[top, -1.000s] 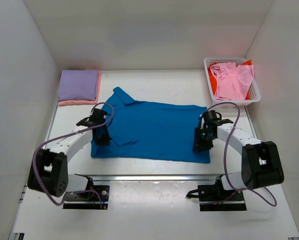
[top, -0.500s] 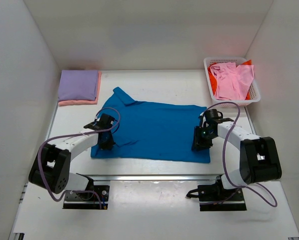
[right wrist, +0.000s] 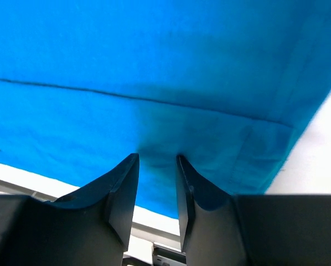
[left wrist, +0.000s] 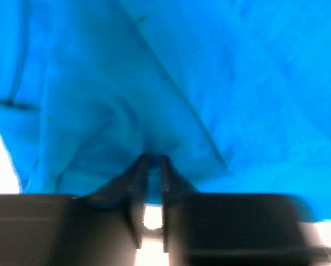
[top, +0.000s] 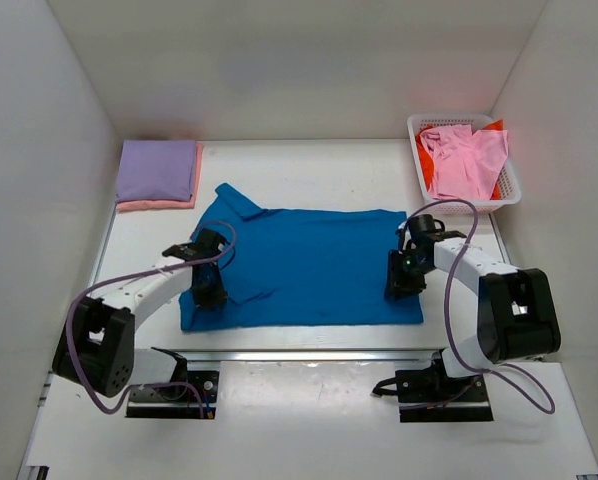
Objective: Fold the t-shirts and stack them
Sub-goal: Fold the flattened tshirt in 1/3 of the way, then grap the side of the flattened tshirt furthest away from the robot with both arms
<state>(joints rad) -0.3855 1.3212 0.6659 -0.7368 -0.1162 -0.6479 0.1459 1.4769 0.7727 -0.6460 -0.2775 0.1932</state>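
Observation:
A bright blue t-shirt [top: 309, 265] lies spread flat in the middle of the table, a sleeve sticking out at the upper left. My left gripper [top: 207, 290] is at its left side, jaws nearly together on a puckered fold of the blue cloth [left wrist: 210, 72], with the gripper [left wrist: 153, 159] low over the table. My right gripper [top: 397, 288] stands on the shirt's right end near the hem. In the right wrist view this gripper [right wrist: 157, 158] has its jaws apart, tips resting on flat blue cloth [right wrist: 154, 55]. A folded lavender t-shirt [top: 157, 170] lies on a salmon one [top: 159, 205] at the back left.
A white mesh basket [top: 415, 135] stands at the back right, holding a crumpled pink t-shirt [top: 464, 160] and an orange-red one [top: 495, 127]. White walls close in the table [top: 309, 165] on three sides. The table's front edge runs just below the shirt.
My left gripper has moved toward the front with the cloth; the blue shirt has been drawn flatter and its left side and upper left sleeve have shifted left. The right gripper has hardly moved.

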